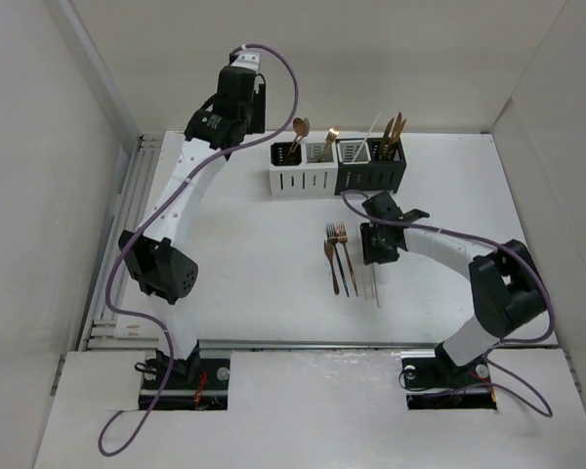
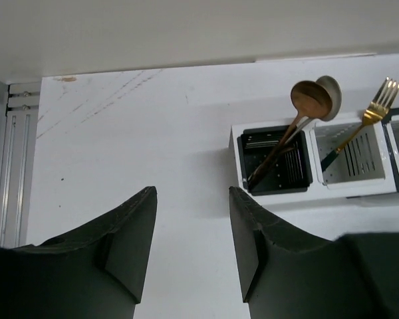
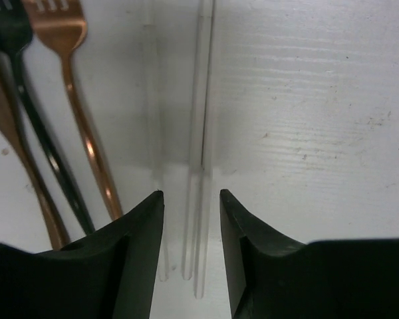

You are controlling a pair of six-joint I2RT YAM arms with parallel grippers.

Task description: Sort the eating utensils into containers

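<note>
While our left hand (image 2: 191, 191) hovers apart and empty near the containers (image 1: 303, 183), our right hand (image 3: 191, 194) stands apart astride the pale sticks (image 3: 201, 133) on the table (image 3: 306, 100), right of the forks (image 3: 83, 119), lined up to pinch them.

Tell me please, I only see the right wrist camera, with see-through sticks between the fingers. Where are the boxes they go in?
Observer: The containers stand in a row at the far side of the table, beyond the right gripper.
Operator: Does any box have a stick?
Observer: Yes, a white stick leans out of the third from the left.
Operator: Where's the other arm?
Observer: The left gripper hangs open and empty near the row's left end.
</note>
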